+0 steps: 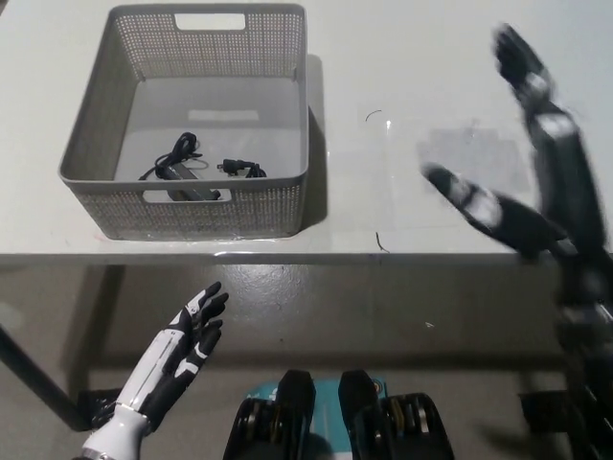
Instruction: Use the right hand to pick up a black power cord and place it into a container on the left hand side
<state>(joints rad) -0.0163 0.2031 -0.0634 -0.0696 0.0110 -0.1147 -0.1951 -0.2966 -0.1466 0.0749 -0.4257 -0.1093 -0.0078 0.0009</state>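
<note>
I see the black power cord (196,165) lying coiled on the floor of the grey perforated plastic basket (96,115), which sits on the left part of the white table (402,86). So I judge the placing done. My black right hand (522,134) is over the table's right side, well apart from the basket, fingers spread and holding nothing, though motion blur makes that less than certain. My white left hand (177,356) rests open below the table edge.

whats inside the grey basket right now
A black power cord lies bundled on the basket's floor near the front wall. That perforated front wall hides the cord's lowest edge.
</note>
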